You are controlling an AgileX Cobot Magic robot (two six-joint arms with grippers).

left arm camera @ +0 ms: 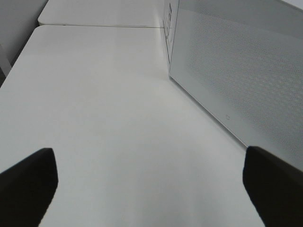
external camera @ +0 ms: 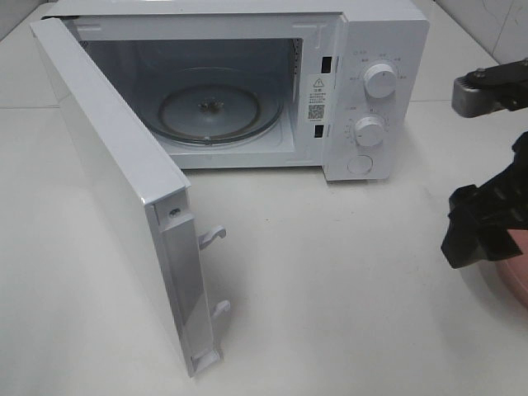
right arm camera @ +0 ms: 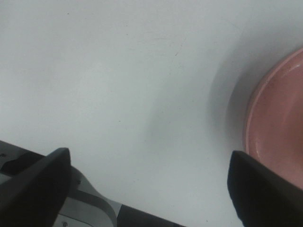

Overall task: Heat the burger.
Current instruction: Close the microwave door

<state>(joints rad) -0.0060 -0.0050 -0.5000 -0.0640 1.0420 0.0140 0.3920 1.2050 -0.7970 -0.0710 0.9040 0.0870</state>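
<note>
Though swung wide at the door (external camera: 107,181), holds nothing inside the microwave (external camera: 404,33): only a bare glass turntable (external camera: 219,111). Counts as the one step plainly done, judging by the open cavity.

Cannot find the burger in any view; shows on neither the turntable nor the visible sliver of the pink plate (external camera: 511,272). May sit out of frame to the right, but cannot tell.

Hovers with the right gripper (external camera: 487,214) at the table's (external camera: 330,289) right edge, just beside the plate rim; seen from the wrist, stands with fingers spread wide and nothing between them. Waits with the left gripper (left arm camera: 151,189) likewise gaping and empty, over bare table beside the outer face of the door.

Leaves nearly everything to do: taking up the burger, setting it on the turntable, closing the door, turning the dials.
</note>
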